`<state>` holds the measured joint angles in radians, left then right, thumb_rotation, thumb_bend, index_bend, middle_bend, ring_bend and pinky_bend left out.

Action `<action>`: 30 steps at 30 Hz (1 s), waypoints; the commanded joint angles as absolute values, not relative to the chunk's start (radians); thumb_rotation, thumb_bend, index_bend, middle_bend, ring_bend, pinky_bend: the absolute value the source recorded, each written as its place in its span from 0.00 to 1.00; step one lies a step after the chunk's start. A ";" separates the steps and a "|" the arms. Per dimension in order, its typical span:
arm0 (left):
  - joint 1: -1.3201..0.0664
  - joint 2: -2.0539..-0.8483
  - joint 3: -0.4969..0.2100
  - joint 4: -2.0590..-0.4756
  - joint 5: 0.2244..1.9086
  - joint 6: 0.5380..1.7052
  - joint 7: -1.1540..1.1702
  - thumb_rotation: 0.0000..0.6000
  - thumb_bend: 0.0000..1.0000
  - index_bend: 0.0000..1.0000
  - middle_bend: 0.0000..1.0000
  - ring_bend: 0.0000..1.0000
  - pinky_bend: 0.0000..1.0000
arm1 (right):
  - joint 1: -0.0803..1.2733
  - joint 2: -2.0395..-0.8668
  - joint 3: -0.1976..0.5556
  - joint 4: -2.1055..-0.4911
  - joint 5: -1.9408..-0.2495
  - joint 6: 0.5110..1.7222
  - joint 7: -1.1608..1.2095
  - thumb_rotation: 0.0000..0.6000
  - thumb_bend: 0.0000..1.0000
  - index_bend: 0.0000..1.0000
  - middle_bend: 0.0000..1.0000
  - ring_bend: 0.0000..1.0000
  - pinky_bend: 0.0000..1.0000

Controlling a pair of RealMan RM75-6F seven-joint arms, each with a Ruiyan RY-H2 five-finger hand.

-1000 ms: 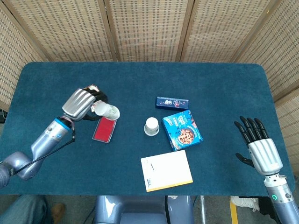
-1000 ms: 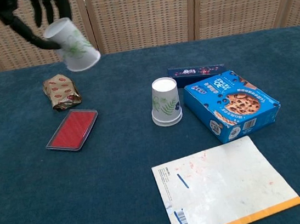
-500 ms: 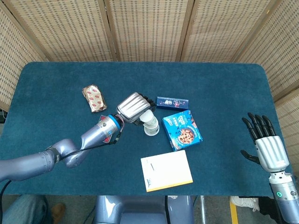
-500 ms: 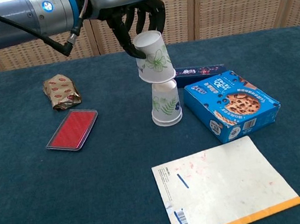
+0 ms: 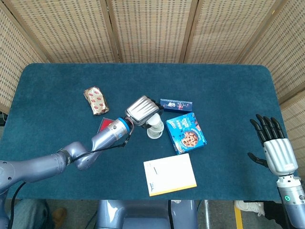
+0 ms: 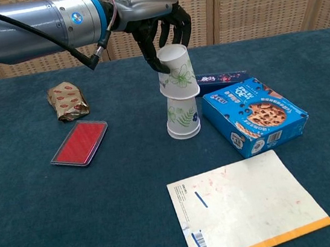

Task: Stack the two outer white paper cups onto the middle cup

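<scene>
Blue cookie box [image 6: 254,115] crowds the middle cup [image 6: 183,118]; left hand [image 6: 161,27] grips a tilted cup [image 6: 176,73].

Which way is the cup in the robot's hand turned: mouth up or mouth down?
Mouth down, slightly tilted. The held cup shows its closed base on top and wider rim below, over the table cup; the left hand grips it.

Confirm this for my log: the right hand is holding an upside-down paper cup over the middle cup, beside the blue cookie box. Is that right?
Not quite: the left hand holds the upside-down paper cup over the middle cup, beside the blue cookie box. The chest view shows this; in the head view the right hand is open at the table's right edge, holding nothing.
</scene>
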<state>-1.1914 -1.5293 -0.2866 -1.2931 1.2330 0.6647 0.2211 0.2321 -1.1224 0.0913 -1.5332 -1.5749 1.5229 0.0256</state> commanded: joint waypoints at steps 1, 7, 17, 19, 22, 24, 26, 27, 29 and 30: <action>-1.199 -1.534 -0.278 -1.285 1.222 0.653 0.228 1.00 0.24 0.54 0.49 0.48 0.51 | 0.232 -1.123 0.093 -1.533 -1.572 1.520 0.024 1.00 0.00 0.01 0.00 0.00 0.00; -1.210 -1.519 -0.262 -1.308 1.146 0.606 0.251 1.00 0.02 0.09 0.09 0.09 0.22 | 0.231 -1.124 0.097 -1.534 -1.571 1.514 0.023 1.00 0.00 0.01 0.00 0.00 0.00; -1.117 -1.390 -0.252 -1.437 1.237 0.767 0.203 1.00 0.00 0.00 0.00 0.00 0.00 | 0.229 -1.122 0.096 -1.541 -1.577 1.506 0.023 1.00 0.00 0.01 0.00 0.00 0.00; -1.080 -1.352 -0.244 -1.472 1.231 0.815 0.224 1.00 0.00 0.00 0.00 0.00 0.00 | 0.229 -1.122 0.095 -1.544 -1.580 1.505 0.022 1.00 0.00 0.01 0.00 0.00 0.00; -1.002 -1.294 -0.226 -1.539 1.200 0.910 0.269 1.00 0.00 0.00 0.00 0.00 0.00 | 0.229 -1.123 0.094 -1.546 -1.585 1.505 0.017 1.00 0.00 0.01 0.00 0.00 0.00; -0.941 -1.268 -0.213 -1.583 1.168 0.988 0.297 1.00 0.00 0.00 0.00 0.00 0.00 | 0.229 -1.123 0.092 -1.547 -1.587 1.503 0.014 1.00 0.00 0.01 0.00 0.00 0.00; -0.769 -1.223 -0.166 -1.657 1.058 1.168 0.314 1.00 0.00 0.00 0.00 0.00 0.00 | 0.229 -1.125 0.089 -1.547 -1.592 1.499 0.004 1.00 0.00 0.01 0.00 0.00 0.00; -0.690 -1.202 -0.131 -1.724 1.043 1.262 0.337 1.00 0.00 0.00 0.00 0.00 0.00 | 0.228 -1.127 0.088 -1.549 -1.593 1.500 -0.002 1.00 0.00 0.01 0.00 0.00 0.00; -0.625 -1.183 -0.100 -1.774 1.025 1.325 0.354 1.00 0.00 0.00 0.00 0.00 0.00 | 0.228 -1.129 0.088 -1.550 -1.593 1.499 -0.008 1.00 0.00 0.01 0.00 0.00 0.00; -0.594 -1.175 -0.085 -1.788 1.018 1.350 0.351 1.00 0.00 0.00 0.00 0.00 0.00 | 0.227 -1.129 0.089 -1.551 -1.592 1.500 -0.010 1.00 0.00 0.01 0.00 0.00 0.00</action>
<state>-0.7871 -1.2473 -0.1710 -1.6447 1.1085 1.1616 0.3036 0.2275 -1.1289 0.0887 -1.5503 -1.5924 1.4997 -0.0099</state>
